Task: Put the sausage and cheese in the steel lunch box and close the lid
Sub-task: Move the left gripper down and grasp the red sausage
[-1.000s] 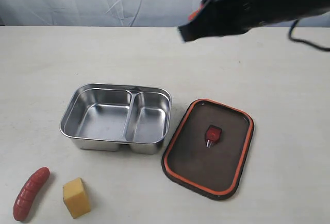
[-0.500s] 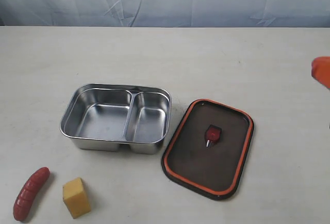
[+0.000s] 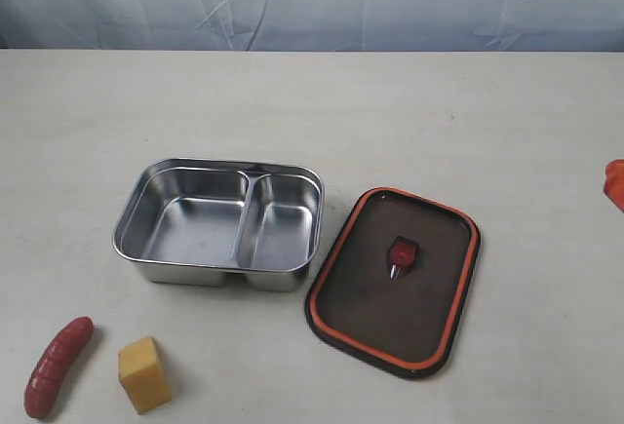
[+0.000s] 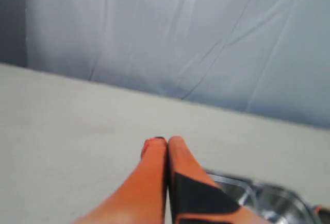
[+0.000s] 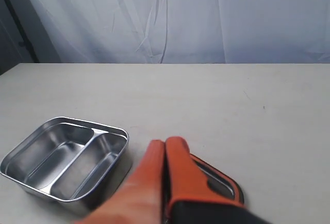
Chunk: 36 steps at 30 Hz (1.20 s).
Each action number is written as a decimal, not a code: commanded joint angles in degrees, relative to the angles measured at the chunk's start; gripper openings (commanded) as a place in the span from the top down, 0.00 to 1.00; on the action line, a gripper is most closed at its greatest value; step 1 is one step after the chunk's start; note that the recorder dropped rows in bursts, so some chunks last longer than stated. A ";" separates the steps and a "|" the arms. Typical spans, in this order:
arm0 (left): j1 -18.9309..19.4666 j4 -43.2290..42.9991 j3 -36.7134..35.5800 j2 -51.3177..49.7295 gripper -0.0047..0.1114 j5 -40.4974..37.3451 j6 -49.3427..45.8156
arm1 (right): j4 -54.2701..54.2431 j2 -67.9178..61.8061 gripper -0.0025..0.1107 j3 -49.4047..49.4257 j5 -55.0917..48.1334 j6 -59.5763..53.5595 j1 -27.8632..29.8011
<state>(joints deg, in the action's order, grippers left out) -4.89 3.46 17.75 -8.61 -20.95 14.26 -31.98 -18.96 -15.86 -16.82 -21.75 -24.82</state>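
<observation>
Exterior view: the right arm, which a second earlier stretched dark and bulky across the upper right of the scene, has been drawn back almost out of sight. Only an orange sliver of the right gripper is left at the right edge. Nothing on the table has been disturbed by that retreat.

The steel lunch box is seen open and empty in both compartments, the larger on the left and the smaller on the right. The lid is laid flat just beside the box on its right, with its orange rim showing and its small red valve tab near the middle. The sausage and the cheese are found at the front left, near each other but apart, and well clear of the box.

In the right wrist view the right gripper's jaws are pressed together with nothing between them, and a corner of the lid shows past them. The left gripper is likewise closed and empty (a strip of the box's rim can be made out beyond it).

No step of the task can be counted as done. With the scene cleared and the food lying on the left, the first pick is probably best left to the left arm. Its jaws would have to be opened before anything is grasped.
</observation>
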 commanded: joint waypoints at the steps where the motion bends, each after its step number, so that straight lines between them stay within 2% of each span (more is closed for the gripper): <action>1: -0.39 -5.02 9.65 -12.38 0.96 -18.13 -3.15 | -0.32 0.19 0.99 0.34 1.46 -0.11 0.22; 7: -0.39 0.33 21.45 -35.06 0.96 -36.77 -13.20 | -0.32 0.19 0.99 0.34 1.84 -0.11 0.22; 10: -0.39 1.32 23.40 -44.79 0.96 -41.30 -14.71 | -0.32 0.19 0.99 0.34 1.84 -0.11 0.22; 14: -0.39 1.32 23.27 -53.67 0.96 -40.43 -14.87 | -0.94 0.19 0.99 0.34 1.83 -0.11 0.22; 20: -0.39 5.96 21.89 -58.68 0.96 -37.09 -19.17 | -0.94 0.19 0.99 0.56 1.95 -0.11 0.22; 26: -0.39 18.44 15.81 -61.40 0.84 -32.04 -30.97 | -1.03 0.19 0.99 0.68 1.98 -0.11 0.22; 36: -0.39 17.11 14.29 -67.15 0.68 -25.39 -34.27 | -1.03 0.19 0.99 0.68 1.98 -0.11 0.22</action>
<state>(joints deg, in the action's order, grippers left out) -4.89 20.53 32.31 -73.90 -47.81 -18.48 -33.13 -18.92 -15.39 -15.38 -21.75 -24.82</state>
